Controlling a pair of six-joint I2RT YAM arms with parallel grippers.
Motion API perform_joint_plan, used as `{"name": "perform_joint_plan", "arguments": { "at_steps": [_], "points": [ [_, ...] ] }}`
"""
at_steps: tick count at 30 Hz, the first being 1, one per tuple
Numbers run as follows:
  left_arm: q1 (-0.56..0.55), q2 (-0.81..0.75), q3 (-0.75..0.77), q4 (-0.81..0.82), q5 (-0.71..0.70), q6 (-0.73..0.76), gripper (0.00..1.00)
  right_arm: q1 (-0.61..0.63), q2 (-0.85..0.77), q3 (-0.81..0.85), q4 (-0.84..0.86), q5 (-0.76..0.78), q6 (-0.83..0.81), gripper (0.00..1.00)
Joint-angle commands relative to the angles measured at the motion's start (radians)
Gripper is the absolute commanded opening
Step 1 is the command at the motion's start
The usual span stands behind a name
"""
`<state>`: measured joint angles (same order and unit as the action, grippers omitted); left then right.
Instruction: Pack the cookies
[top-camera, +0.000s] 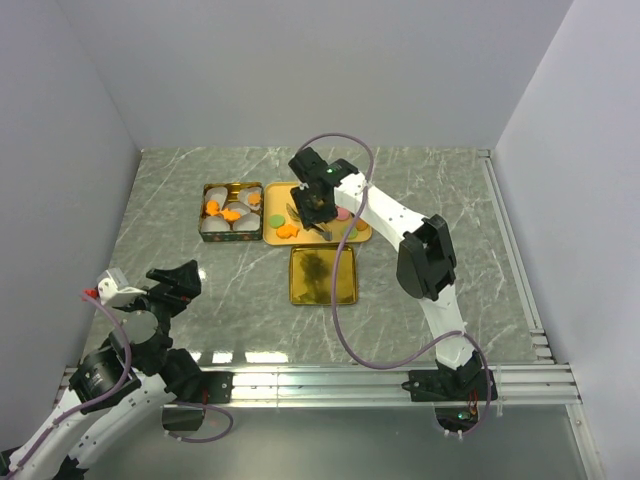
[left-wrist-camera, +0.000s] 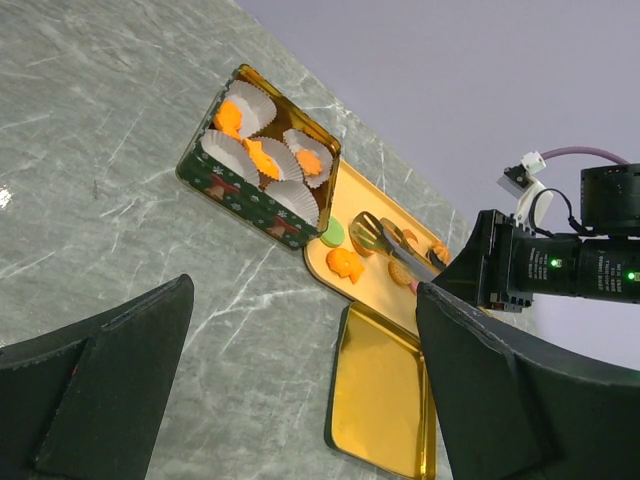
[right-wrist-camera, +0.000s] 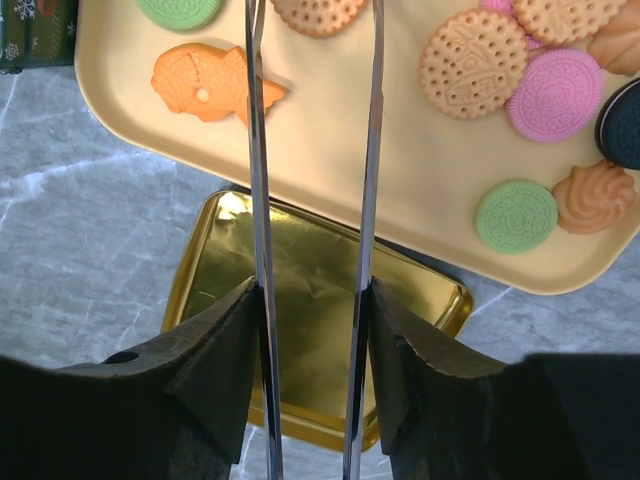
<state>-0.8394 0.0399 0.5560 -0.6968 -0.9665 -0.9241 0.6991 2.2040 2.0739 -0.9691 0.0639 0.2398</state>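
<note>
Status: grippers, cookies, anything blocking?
Left gripper open, empty, near its base. Right gripper shut on tongs, tips over the tray. Most cookies on tray, a few orange ones in the tin. Nothing blocking seen.

Robot lab cell.
White walls (top-camera: 320, 70) box in a marbled worktop (top-camera: 200, 290); arms (top-camera: 425, 260) bolted to an aluminium rail (top-camera: 330, 378).

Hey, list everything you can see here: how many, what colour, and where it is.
tin: one, dark green, left of the tray
paper cups: several, white, inside the tin
cookies: many; orange in cups; orange, tan, green, pink, dark on tray
tray: one, yellow, mid-table
lid: one, gold, nearer than the tray
tongs: one pair, silver, over tray
table: grey marble
left gripper: open, empty, near left
right gripper: holding tongs
</note>
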Motion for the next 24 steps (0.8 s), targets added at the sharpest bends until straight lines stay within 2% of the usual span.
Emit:
{"name": "perform_joint_plan", "arguments": {
  "at_steps": [1,8,16,19,24],
  "points": [
    [-0.003,-0.015,0.013,0.025,-0.009,-0.004,0.99,0.01,-0.001,0.043,-0.013,0.014,-0.005,0.49],
    [-0.003,-0.018,0.013,0.023,-0.012,-0.005,0.99,0.011,0.008,0.074,-0.032,0.036,0.003,0.44],
    [-0.003,-0.009,0.021,0.003,-0.021,-0.03,0.99,0.004,0.003,0.221,-0.066,0.048,0.024,0.43],
    [-0.003,-0.006,0.025,-0.018,-0.041,-0.061,0.99,0.005,-0.007,0.259,-0.072,0.024,0.029,0.43],
    [-0.003,0.02,0.036,-0.047,-0.055,-0.099,0.98,0.005,-0.062,0.23,0.006,-0.142,0.056,0.43]
  ]
}}
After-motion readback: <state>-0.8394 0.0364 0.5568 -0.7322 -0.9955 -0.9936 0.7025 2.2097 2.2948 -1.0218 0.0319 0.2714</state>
